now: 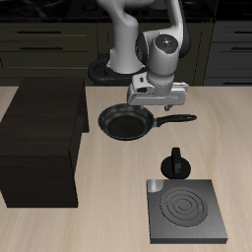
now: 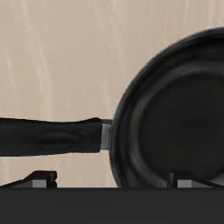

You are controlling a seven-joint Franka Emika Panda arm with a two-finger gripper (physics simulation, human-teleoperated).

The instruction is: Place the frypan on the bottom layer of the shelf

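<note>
The frypan (image 1: 125, 122) is a round black pan that lies on the table in front of the robot base, with its long handle (image 1: 175, 120) pointing away from the shelf. The shelf (image 1: 39, 143) is a large dark cabinet just beside the pan. My gripper (image 1: 157, 102) hovers just above where the handle meets the pan, its fingers spread wide and holding nothing. In the wrist view the frypan (image 2: 175, 114) and its handle (image 2: 52, 136) fill the frame close below the gripper (image 2: 114, 180), and both fingertips (image 2: 39, 180) show apart.
The stove's round black control knob (image 1: 176, 162) stands nearer the table's front edge than the pan's handle. A square dark stove plate with rings (image 1: 182, 209) lies in front of it. Dark kitchen cabinets run along the back.
</note>
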